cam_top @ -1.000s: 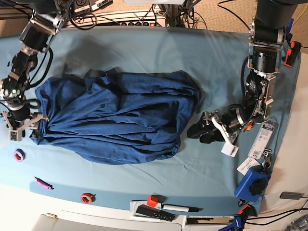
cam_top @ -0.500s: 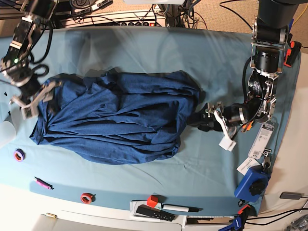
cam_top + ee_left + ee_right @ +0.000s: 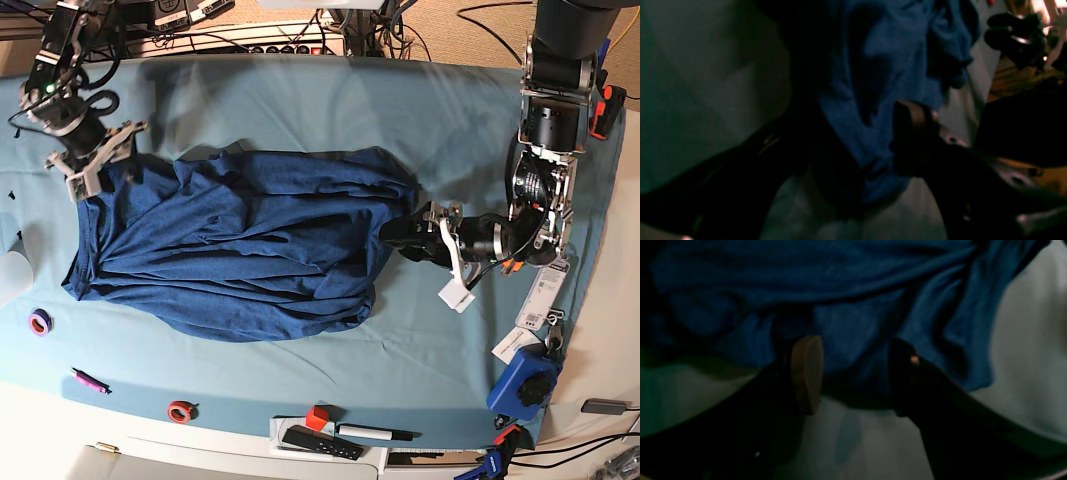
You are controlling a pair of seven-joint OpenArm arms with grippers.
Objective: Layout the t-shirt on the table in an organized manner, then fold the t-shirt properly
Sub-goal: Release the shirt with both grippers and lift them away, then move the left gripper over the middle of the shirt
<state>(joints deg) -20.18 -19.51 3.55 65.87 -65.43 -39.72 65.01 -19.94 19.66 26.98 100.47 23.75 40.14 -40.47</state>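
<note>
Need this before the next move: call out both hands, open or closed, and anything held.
Left hand: open, holding nothing, above the shirt's edge.
Right hand: open, holding nothing.

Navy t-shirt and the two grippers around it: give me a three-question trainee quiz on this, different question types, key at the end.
1. True or false: the t-shirt lies folded into a neat rectangle.
2. Multiple choice: what covers the table?
A) white paper
B) teal-blue cloth
C) a black mat
3. Fill in: in the right wrist view, the right gripper stands ____, its fingertips apart.

Key:
1. False; it lies wrinkled, with uneven edges.
2. B
3. open
</note>
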